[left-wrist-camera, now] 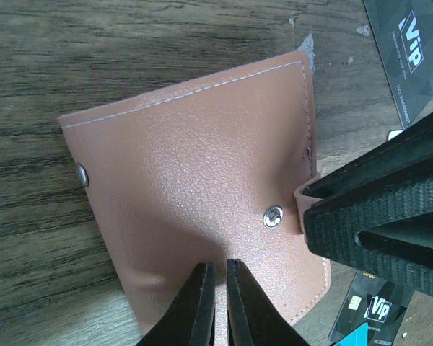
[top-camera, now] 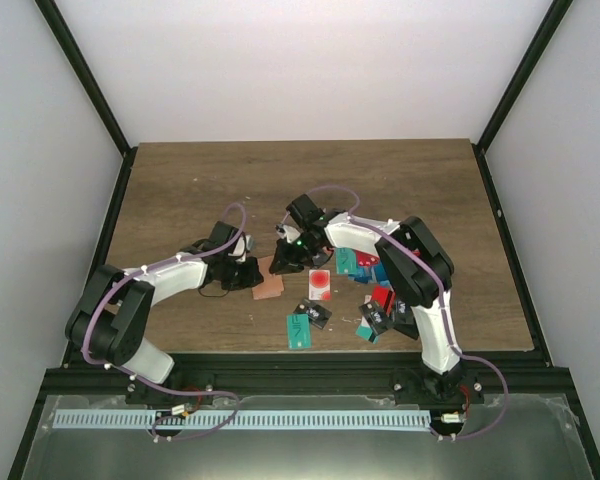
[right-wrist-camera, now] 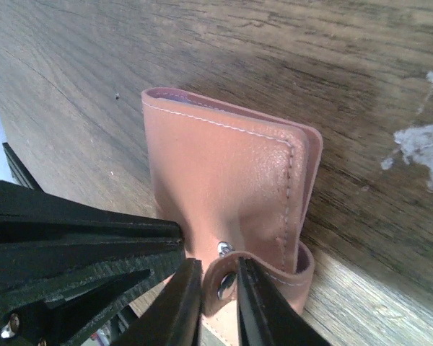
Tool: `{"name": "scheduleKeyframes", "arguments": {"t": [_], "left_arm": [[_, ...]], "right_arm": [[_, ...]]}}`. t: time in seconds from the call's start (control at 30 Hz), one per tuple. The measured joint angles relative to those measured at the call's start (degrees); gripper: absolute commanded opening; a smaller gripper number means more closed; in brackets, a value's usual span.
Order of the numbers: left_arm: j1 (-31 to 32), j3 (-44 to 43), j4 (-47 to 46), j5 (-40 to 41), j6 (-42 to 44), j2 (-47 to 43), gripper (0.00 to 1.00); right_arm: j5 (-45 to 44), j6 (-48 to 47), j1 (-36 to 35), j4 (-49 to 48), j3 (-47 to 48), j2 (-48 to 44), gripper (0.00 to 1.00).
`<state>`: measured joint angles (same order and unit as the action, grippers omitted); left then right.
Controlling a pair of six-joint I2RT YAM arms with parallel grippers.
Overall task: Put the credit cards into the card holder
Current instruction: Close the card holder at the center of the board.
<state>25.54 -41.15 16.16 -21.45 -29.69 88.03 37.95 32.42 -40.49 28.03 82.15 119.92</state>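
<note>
Left claw [left-wrist-camera: 216, 288] shut, tips pressed down on the brown holder [left-wrist-camera: 202, 166], near its edge. Right claw [right-wrist-camera: 218, 295] opening at the holder's strap [right-wrist-camera: 220, 272], one finger on each side of the end with the snap. Strap off the cover, round metal button [left-wrist-camera: 274, 216] in plain sight beside it.

Nearest on the bench [top-camera: 180, 190]: a teal card [top-camera: 299, 330] lying flat, with a black card [top-camera: 316, 314] just behind it. More cards [top-camera: 382, 298] in a heap to the right, red, teal and black, partly under the right arm [top-camera: 420, 270]. A bit farther, a red-and-white card [top-camera: 320, 285]. Just left of that, the holder, folded shut and flat on the wood, between the two claws. Left claw on its left side, right claw on its far right side. Beyond them, more of the wood bench.
</note>
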Motion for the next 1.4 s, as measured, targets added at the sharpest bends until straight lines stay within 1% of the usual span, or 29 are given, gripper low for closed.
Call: {"name": "scheduleKeyframes", "arguments": {"t": [0.37,0.6,0.83,0.97,1.13,1.4], "left_arm": [[0.0,0.0,0.1,0.0,0.1,-0.3,0.09],[0.7,0.0,0.2,-1.2,0.1,-0.8,0.09],[0.7,0.1,0.0,-3.1,-0.1,-0.9,0.09],[0.7,1.2,0.0,-3.5,-0.6,-2.7,0.14],[0.6,2.6,-0.4,-4.2,-2.5,-5.5,0.26],[-0.5,3.2,-3.2,-4.4,-5.7,-5.5,0.26]], "right_arm": [[1.9,2.9,0.1,-2.6,0.4,1.3,0.18],[1.6,4.4,0.0,-4.3,0.1,1.3,0.13],[2.3,6.3,-0.3,-8.3,-2.6,1.1,0.07],[2.2,7.6,-0.3,-10.0,-3.7,1.0,0.04],[2.0,9.4,-0.3,-12.7,-5.5,0.4,0.01],[2.0,11.6,-0.3,-16.5,-7.8,-0.3,0.01]]}}
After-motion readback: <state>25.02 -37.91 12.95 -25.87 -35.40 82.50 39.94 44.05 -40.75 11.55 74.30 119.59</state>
